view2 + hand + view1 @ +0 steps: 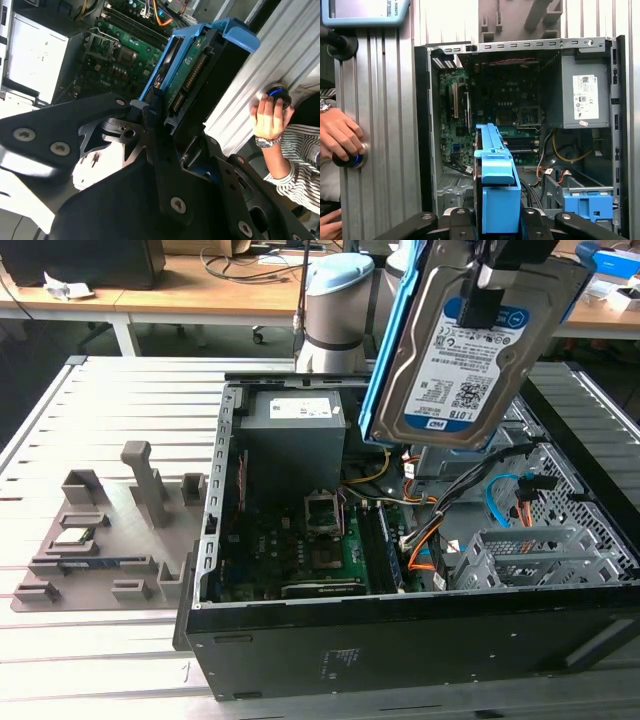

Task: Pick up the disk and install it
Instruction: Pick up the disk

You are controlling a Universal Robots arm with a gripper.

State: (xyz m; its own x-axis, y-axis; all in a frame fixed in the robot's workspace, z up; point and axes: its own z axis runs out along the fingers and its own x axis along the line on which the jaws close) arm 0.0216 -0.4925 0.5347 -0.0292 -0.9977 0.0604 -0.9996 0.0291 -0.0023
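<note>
Disk (455, 370), just one, in the single gripper (485, 300)

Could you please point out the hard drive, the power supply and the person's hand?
hard drive (460, 370): exterior view, on its white label.
power supply (585, 95): first wrist view, on its white sticker.
person's hand (270, 119): second wrist view, back of the hand.

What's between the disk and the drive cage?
Loose cables, black and blue, cross the gap below the disk and above the cage, in the exterior view.

Disk (470, 350) upper end cut off at edge; person (292, 165) mostly cropped.
</note>
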